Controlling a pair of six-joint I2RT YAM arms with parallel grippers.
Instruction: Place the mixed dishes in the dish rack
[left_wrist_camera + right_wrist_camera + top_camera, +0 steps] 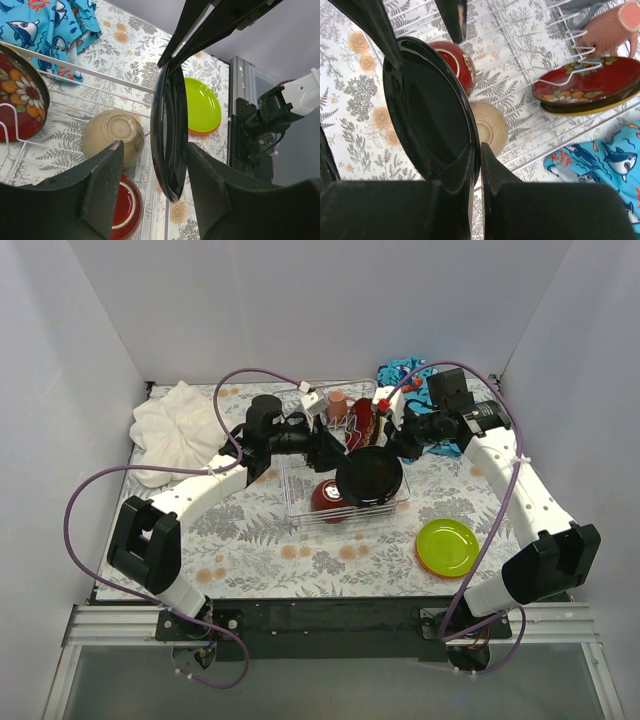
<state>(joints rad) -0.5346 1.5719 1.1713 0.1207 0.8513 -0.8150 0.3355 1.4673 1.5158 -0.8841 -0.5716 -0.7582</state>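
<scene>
A glossy dark plate (370, 476) hangs on edge over the dish rack (296, 502). My right gripper (396, 446) is shut on its rim (427, 115), the fingertips pinched together (479, 150). My left gripper (333, 454) is open and straddles the opposite rim (170, 135), with a gap on each side. In the rack below lie a beige bowl (112, 135) turned upside down and a red bowl (125, 205). A red flowered plate (587, 85) leans in the prongs, and a pink mug (612, 27) lies behind it.
A lime plate on an orange one (447, 545) sits on the table right of the rack. A white towel (180, 430) lies at the back left. A blue shark-print cloth (405, 370) lies behind the rack at the back right. Walls enclose three sides.
</scene>
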